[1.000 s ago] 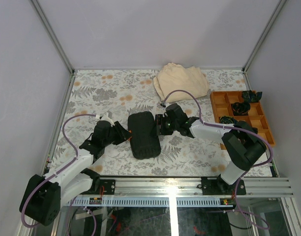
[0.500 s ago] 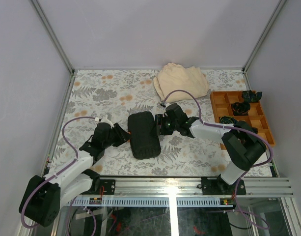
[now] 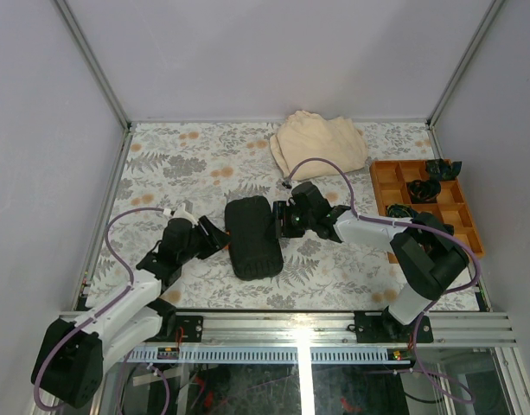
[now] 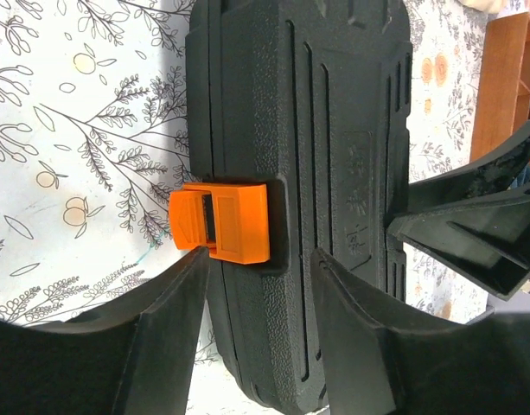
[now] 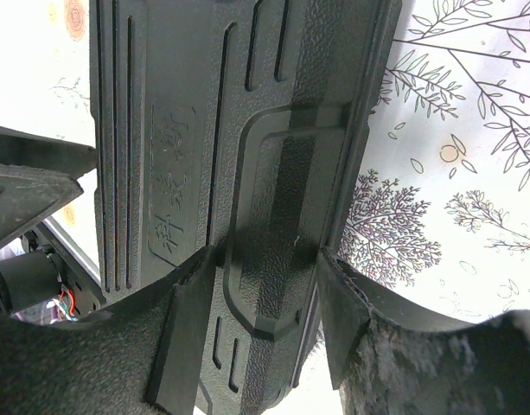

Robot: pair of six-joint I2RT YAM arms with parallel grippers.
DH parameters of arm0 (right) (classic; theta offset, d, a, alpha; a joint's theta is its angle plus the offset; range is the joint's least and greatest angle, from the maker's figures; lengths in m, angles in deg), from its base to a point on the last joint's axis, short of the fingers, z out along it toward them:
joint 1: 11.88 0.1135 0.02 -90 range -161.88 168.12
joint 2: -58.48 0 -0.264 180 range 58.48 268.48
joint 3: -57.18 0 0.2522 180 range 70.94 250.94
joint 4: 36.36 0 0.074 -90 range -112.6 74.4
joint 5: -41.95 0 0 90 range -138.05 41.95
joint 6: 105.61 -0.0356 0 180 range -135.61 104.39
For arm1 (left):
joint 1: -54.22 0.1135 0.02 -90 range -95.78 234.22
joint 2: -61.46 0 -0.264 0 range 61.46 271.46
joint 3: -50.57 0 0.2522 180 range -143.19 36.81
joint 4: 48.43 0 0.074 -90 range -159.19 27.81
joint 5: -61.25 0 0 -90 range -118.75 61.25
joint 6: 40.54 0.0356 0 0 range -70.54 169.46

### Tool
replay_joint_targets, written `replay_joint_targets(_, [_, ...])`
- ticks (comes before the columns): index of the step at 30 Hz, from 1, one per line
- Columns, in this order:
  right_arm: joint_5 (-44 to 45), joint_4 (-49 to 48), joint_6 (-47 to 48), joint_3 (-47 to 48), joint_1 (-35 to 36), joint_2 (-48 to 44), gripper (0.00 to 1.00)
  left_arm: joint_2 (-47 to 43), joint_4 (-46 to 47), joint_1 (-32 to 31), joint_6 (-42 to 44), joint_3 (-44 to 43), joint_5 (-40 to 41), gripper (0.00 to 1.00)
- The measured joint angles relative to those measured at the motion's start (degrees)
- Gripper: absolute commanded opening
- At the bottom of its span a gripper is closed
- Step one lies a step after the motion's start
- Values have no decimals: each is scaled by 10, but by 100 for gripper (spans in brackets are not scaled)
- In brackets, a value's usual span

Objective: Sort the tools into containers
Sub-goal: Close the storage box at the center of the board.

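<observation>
Straddling the closed tool case [image 3: 253, 235] beside its orange latch [image 4: 221, 223], left gripper [image 4: 263, 259] sits part-open, gripping nothing. Case lies flat between both grippers. Right gripper [image 5: 266, 255] clamps the case's opposite edge. Risk: left gripper slips off latch, case twists free.

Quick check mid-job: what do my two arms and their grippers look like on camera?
The left arm and right arm have white links, bulky black joint housings and black wrists. A purple cable loops along each. The left gripper and right gripper are black, each with two broad, wedge-shaped matte fingers. No markings show.
</observation>
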State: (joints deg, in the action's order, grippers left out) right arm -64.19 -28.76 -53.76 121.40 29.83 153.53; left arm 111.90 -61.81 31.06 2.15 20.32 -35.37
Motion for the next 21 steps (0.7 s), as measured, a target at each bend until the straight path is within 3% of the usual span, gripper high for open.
replay_joint_targets(11, [1, 0, 1, 0, 0, 0, 55, -43, -67, 1, 0, -21, 30, 48])
replay_joint_targets(21, [2, 2, 3, 1, 0, 0, 54, 9, -170, 8, -4, -64, 108, 45])
